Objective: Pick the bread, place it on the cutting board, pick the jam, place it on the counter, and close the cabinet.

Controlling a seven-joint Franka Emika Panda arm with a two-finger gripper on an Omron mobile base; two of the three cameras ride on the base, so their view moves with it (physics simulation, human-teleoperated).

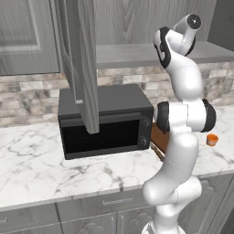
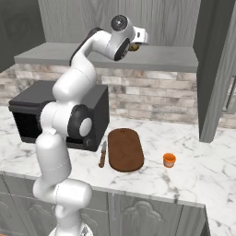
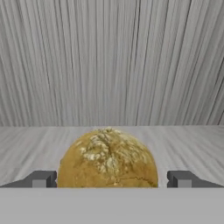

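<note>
The bread (image 3: pixel 108 158) sits on the cabinet (image 2: pixel 152 57) shelf, framed between the spread fingers of my gripper (image 3: pixel 111 179), neither touching it. I judge the first pick is not yet in hand: next I close on it, lift, and carry it down to the cutting board (image 2: pixel 125 149) on the counter (image 2: pixel 203 170).

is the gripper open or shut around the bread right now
Open. In the hand view the two fingertips stand wide apart on either side of the bread, which sits on the cabinet shelf, not yet clamped.
</note>
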